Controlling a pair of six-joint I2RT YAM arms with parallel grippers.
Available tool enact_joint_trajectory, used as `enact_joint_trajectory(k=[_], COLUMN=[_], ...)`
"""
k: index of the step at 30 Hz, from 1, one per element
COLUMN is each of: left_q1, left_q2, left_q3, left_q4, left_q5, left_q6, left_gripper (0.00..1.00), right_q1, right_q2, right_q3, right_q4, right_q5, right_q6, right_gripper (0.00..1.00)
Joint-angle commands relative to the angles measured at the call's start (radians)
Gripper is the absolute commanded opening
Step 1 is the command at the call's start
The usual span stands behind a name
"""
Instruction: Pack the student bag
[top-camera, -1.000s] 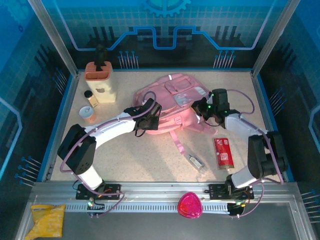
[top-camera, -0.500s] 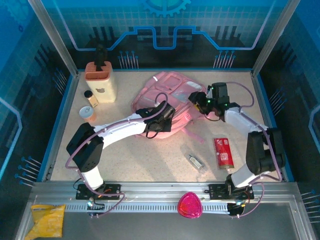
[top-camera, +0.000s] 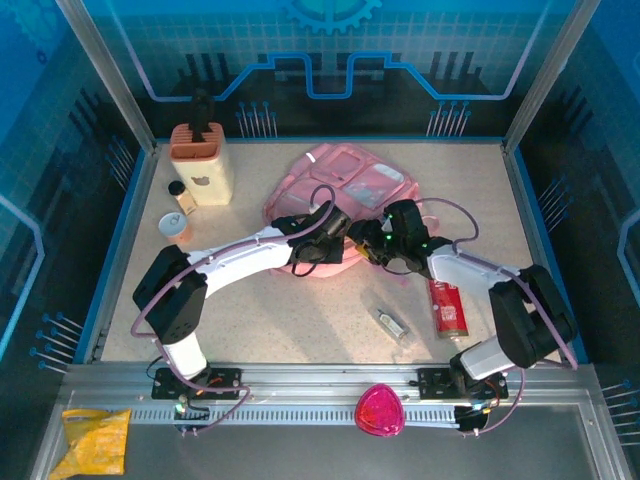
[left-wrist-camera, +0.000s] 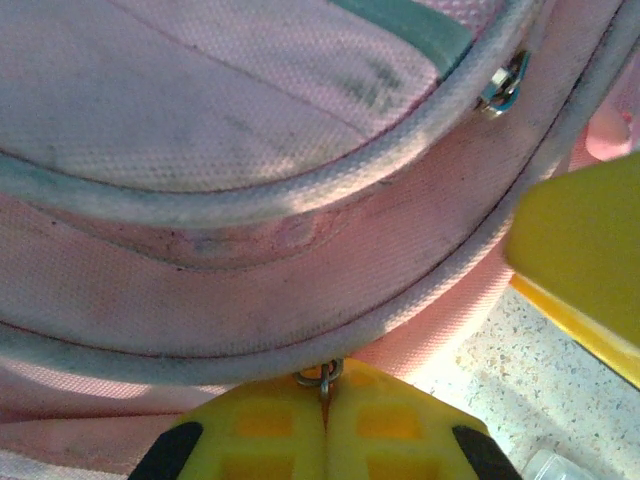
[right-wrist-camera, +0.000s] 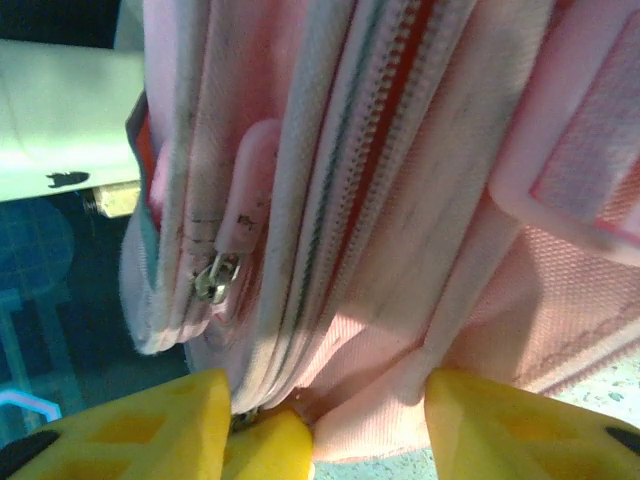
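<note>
The student bag (top-camera: 345, 178) lies far-centre on the worktop (top-camera: 270, 310). The left gripper (left-wrist-camera: 325, 405) clamps a zip pull (left-wrist-camera: 322, 377). The right gripper (right-wrist-camera: 325, 400), jaws apart, straddles the zipped edge. Opening looks like the step; next, brace fabric, draw the pull.

A robotics lab cell: aluminium frame posts (top-camera: 105, 75), blue circuit-print walls (top-camera: 400, 50), speckled tabletop (top-camera: 280, 310).

Student bag (top-camera: 345, 178) right of holder (top-camera: 201, 166)
</note>
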Motion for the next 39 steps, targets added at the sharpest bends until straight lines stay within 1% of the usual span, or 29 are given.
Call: enact_joint_trajectory(k=[1, 6, 9, 11, 15, 23, 27, 31, 33, 36, 37, 39], left_q1=[0.003, 0.003, 0.003, 0.002, 0.011, 0.084, 0.12, 0.152, 0.151, 0.141, 0.128, 0.08], left_q2=[-0.026, -0.033, -0.037, -0.038, -0.065, -0.131, -0.149, -0.15, -0.138, -0.101, -0.094, -0.075], left_q3=[0.002, -0.001, -0.004, -0.01, -0.047, -0.116, -0.149, -0.172, -0.17, -0.151, -0.139, -0.104], left_q4=[0.037, 0.043, 0.033, 0.028, 0.0, -0.028, -0.039, -0.042, -0.036, -0.001, 0.008, 0.04], left_q5=[0.026, 0.036, 0.035, 0.058, 0.002, -0.017, -0.046, -0.041, -0.018, 0.105, 0.122, 0.133], left_q6=[-0.012, -0.005, 0.011, 0.032, 0.04, 0.075, 0.133, 0.175, 0.181, 0.143, 0.121, 0.091], left_gripper=[0.0, 0.0, 0.0, 0.0, 0.0, 0.0, 0.0, 0.0, 0.0, 0.0, 0.0, 0.0], right_q1=[0.019, 0.017, 0.002, -0.018, -0.066, -0.152, -0.23, -0.308, -0.333, -0.359, -0.363, -0.363], right_q2=[0.03, 0.051, 0.045, 0.042, 0.023, -0.026, -0.018, 0.014, 0.035, 0.095, 0.117, 0.157], right_q3=[0.053, 0.056, 0.053, 0.059, 0.06, 0.064, 0.093, 0.196, 0.23, 0.298, 0.325, 0.384], right_q4=[0.053, 0.048, 0.071, 0.069, 0.03, -0.041, -0.107, -0.176, -0.192, -0.208, -0.221, -0.26], right_q5=[0.035, 0.062, 0.05, 0.022, -0.013, -0.05, -0.092, -0.145, -0.147, -0.162, -0.175, -0.199], right_q6=[0.024, -0.002, -0.065, -0.099, -0.15, -0.26, -0.335, -0.395, -0.42, -0.443, -0.447, -0.464], right_gripper=[0.48, 0.34, 0.22, 0.12, 0.0, 0.0, 0.0, 0.0, 0.0, 0.0, 0.0, 0.11])
